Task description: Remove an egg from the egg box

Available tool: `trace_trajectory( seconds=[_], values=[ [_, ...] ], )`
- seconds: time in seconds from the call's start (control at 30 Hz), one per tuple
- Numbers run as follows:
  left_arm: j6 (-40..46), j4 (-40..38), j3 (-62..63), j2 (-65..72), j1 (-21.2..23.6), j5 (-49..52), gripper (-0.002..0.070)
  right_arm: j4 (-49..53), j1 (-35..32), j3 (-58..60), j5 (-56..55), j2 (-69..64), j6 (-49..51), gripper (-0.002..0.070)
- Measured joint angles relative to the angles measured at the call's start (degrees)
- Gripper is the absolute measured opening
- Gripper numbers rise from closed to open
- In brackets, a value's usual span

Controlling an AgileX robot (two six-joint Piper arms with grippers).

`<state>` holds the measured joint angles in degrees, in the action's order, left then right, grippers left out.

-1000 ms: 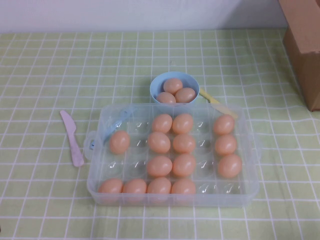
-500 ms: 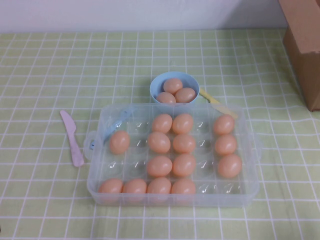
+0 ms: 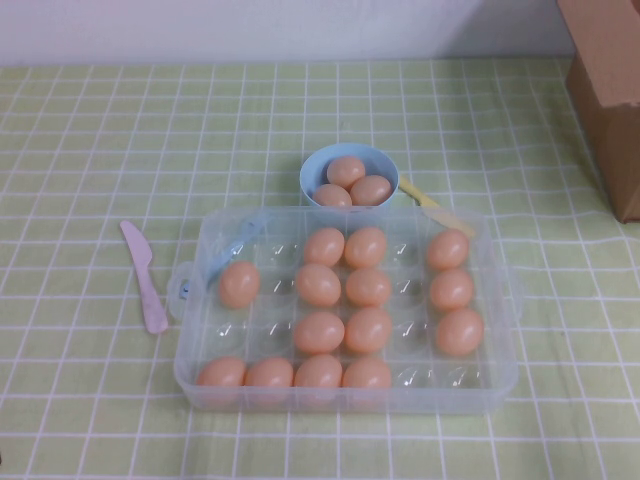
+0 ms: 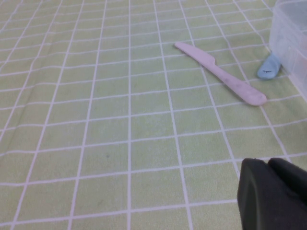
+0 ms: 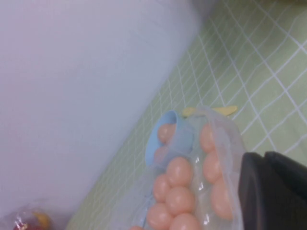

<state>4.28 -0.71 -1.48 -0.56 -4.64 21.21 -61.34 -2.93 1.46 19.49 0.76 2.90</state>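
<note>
A green checked cloth is spread over the bench [image 3: 100,120], with a white wall at the far edge. The egg box [image 3: 205,385] is sat mid-bench, eggs [image 3: 319,285] filling many cells. Only dark bits of the left claw [image 4: 273,194] and right claw [image 5: 273,191] are seen, well apart from it; their state can't be told.

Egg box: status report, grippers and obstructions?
Left gripper over the table's left side, right gripper raised beside the egg box; neither holding. Eggs untouched, e.g. the egg. Nothing blocking.
</note>
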Motion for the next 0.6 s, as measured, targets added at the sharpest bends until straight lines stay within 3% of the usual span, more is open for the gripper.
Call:
trace_trajectory(
  seconds=[0.27, 0.4, 0.6],
  values=[
    [0.0, 0.0, 0.0, 0.0, 0.0, 0.0, -0.0004, 1.08, 0.0, 0.0, -0.1, 0.0, -0.28, -0.0018],
    [0.0, 0.0, 0.0, 0.0, 0.0, 0.0, -0.0004, 0.58, 0.0, -0.83, 1.98, 0.0, -7.1, -0.0018],
    [0.0, 0.0, 0.0, 0.0, 0.0, 0.0, -0.0004, 8.81, 0.0, -13.21, 9.41, -7.43, -14.95, -0.0018]
  ],
)
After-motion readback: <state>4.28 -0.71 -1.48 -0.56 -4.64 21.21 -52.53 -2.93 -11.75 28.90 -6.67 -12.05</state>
